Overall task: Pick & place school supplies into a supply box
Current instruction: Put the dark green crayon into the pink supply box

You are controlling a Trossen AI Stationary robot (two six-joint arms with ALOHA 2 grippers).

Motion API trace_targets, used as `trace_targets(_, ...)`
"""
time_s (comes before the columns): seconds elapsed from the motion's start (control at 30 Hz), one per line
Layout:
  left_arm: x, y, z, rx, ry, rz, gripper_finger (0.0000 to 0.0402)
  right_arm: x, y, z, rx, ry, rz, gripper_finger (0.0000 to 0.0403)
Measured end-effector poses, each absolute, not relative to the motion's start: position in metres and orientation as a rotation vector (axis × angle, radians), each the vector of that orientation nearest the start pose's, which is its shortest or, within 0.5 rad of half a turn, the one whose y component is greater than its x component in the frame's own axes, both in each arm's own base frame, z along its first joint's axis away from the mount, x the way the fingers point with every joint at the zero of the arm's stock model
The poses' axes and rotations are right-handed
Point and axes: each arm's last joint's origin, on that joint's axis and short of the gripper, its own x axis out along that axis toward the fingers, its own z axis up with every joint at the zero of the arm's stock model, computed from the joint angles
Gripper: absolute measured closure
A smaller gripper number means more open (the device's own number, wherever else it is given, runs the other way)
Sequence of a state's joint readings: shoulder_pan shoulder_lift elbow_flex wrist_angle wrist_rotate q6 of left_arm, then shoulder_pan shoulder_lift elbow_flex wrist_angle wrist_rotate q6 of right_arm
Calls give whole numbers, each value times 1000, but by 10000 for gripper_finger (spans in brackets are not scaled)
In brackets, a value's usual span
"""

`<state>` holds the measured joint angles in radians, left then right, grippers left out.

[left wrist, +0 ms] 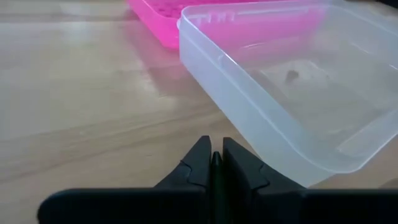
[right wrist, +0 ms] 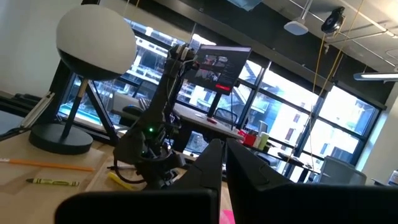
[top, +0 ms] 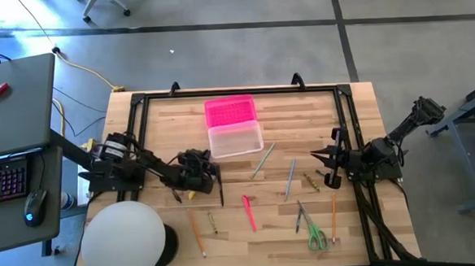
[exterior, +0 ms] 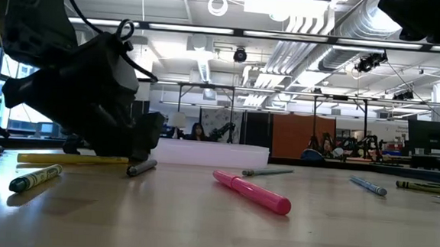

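Observation:
The supply box lies open at the table's far middle, its pink lid flat beyond the clear base. My left gripper is shut and low over the table just near of the base. A black pen lies by its fingertips, and a yellow marker lies under the arm. A pink pen, grey pens, pencils and green-handled scissors lie flat on the table. My right gripper waits shut at the right. My left gripper has its shut fingertips down near the far end of the black pen. A thin dark sliver shows between them in the left wrist view. I cannot tell whether they touch the pen.
A white dome lamp stands at the near left corner. A black rail frame runs around the table. A green crayon and another pencil lie near the left arm. A desk with a monitor stands to the left.

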<state>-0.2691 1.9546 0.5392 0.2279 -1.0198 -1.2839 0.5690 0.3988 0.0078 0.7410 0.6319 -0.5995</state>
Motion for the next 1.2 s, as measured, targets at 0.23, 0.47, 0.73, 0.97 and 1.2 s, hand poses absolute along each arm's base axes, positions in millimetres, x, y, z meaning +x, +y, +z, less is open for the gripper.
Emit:
trace_targets(0.23,243,-41,32,-370,340,1118,368,103,46,200,-395,-263,-147,402)
trace_targets(0.47,246,-42,45,-394,326,1101,368,103,46,201,-389,-272,-147,402)
trace_targets(0.73,249,-43,106,-385,320,984,368,102,45,202,-379,-288,-150,402)
trace_targets(0.97,245,-33,159,-292,199,979,368,102,45,203,-377,-296,-147,402)
trace_targets(1.2,272,8,175,-308,211,821,368,102,45,204,-401,-304,-154,402)
